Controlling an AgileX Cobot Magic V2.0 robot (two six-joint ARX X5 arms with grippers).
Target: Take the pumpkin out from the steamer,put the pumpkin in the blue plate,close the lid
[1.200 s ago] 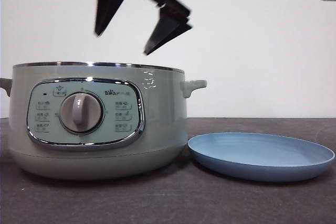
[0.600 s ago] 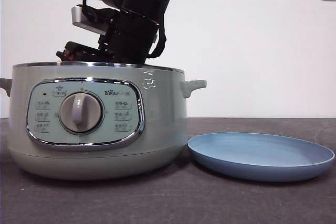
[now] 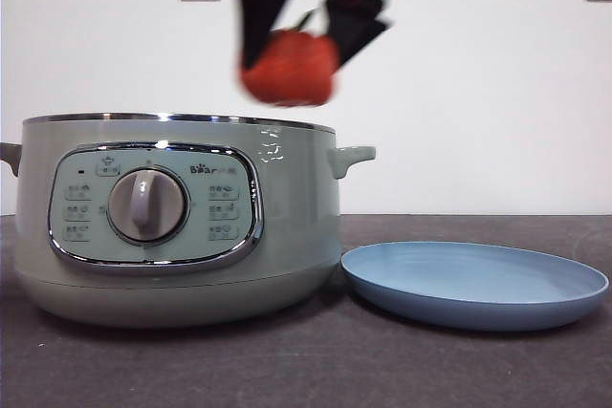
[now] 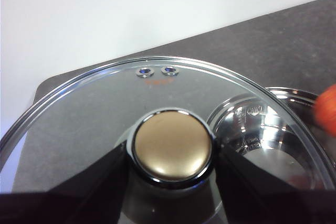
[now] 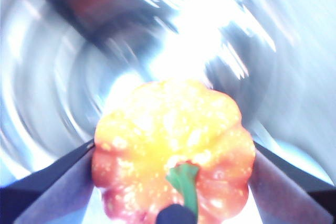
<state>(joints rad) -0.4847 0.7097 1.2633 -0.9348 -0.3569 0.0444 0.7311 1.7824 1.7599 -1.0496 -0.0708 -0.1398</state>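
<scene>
The right gripper (image 3: 301, 40) clamps the small ribbed orange-red toy pumpkin (image 3: 289, 68) across its flanks, above the sage-green steamer (image 3: 287, 226). The pumpkin is probably light and rigid, its ribs aiding grip. The left gripper (image 4: 170, 163) pinches the glass lid's knob (image 4: 171, 145).

one pumpkin (image 3: 288, 68), one steamer (image 3: 177, 217), one blue plate (image 3: 475, 285), one lid (image 4: 157, 129).

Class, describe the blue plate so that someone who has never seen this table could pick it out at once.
Start at the large sage-green steamer on the dark table. On the table beside it, to the right as you face its dial, lies the blue plate. It is the only wide, shallow, matte light-blue dish, and nothing lies in it.
</scene>
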